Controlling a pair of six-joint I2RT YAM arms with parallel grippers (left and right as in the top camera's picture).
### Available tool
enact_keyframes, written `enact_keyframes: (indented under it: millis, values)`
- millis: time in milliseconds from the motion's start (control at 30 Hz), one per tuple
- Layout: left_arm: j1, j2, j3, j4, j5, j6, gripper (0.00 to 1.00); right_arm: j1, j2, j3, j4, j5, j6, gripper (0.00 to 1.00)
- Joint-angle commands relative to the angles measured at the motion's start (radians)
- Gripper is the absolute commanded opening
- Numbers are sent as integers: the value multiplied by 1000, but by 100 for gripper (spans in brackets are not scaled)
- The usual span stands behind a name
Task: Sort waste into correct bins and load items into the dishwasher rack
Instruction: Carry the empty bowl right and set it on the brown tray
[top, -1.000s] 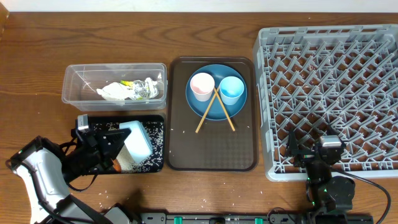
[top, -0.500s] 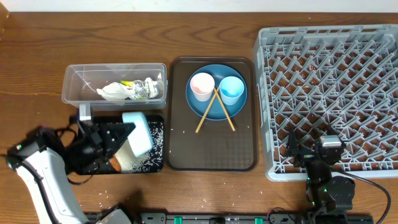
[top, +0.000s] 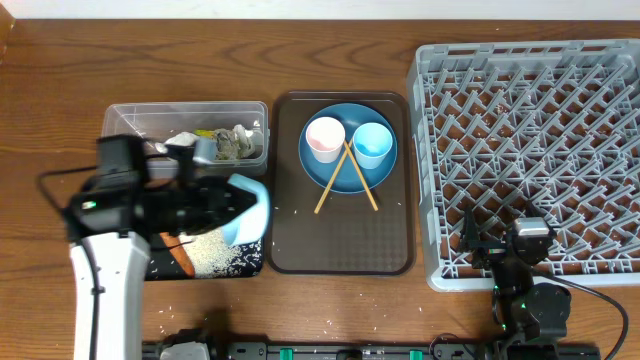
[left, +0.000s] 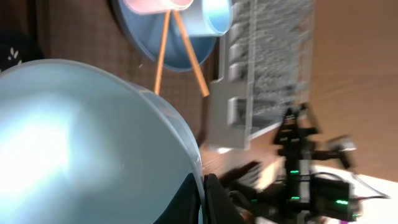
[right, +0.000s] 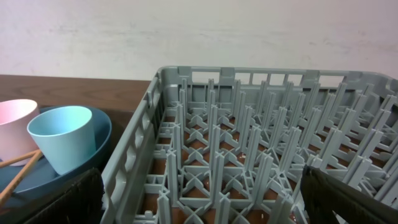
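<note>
At the left of the tabletop (top: 60, 70), the left hand (top: 224, 204) is clamped on the rim of the pale-blue bowl (top: 250, 206). The bowl is lifted and tipped on its side above the right end of the black tray (top: 170, 268), close to the brown serving tray (top: 340, 245). The black tray holds loose rice grains (top: 215, 255) and a small orange carrot (top: 184, 262). Behind it, the clear tub (top: 120, 135) contains crumpled white paper (top: 180, 140) and a foil wrapper (top: 235, 143). On the serving tray lies the dark-blue plate (top: 340, 170), carrying the pink cup (top: 325, 137) and the light-blue cup (top: 372, 143) upright, side by side. The wooden chopsticks (top: 345, 180) lie crossed over the plate's near rim. At the right stands the grey dishwasher rack (top: 530, 130). The right hand (right: 199, 180) sits at its near edge, fingers spread wide, gripping nothing.
</note>
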Motion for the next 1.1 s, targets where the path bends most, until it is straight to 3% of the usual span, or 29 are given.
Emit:
enact_keyframes:
  millis: [0, 267, 533, 767, 1067]
  values:
    - [-177, -13, 17, 53, -248, -216, 6, -7, -1, -2, -3, 1, -15, 99]
    - [-608, -6, 16, 154, -594, -442, 6, -7, -1, -2, -3, 1, -15, 99]
    - [-904, 101, 15, 233, -767, -567, 6, -7, -1, -2, -3, 1, -15, 99]
    - [-1036, 275, 15, 385, -770, -569, 6, -7, -1, -2, -3, 1, -15, 99]
    - [-1048, 390, 15, 407, -818, -577, 8, -7, -1, -2, -3, 1, -15, 99]
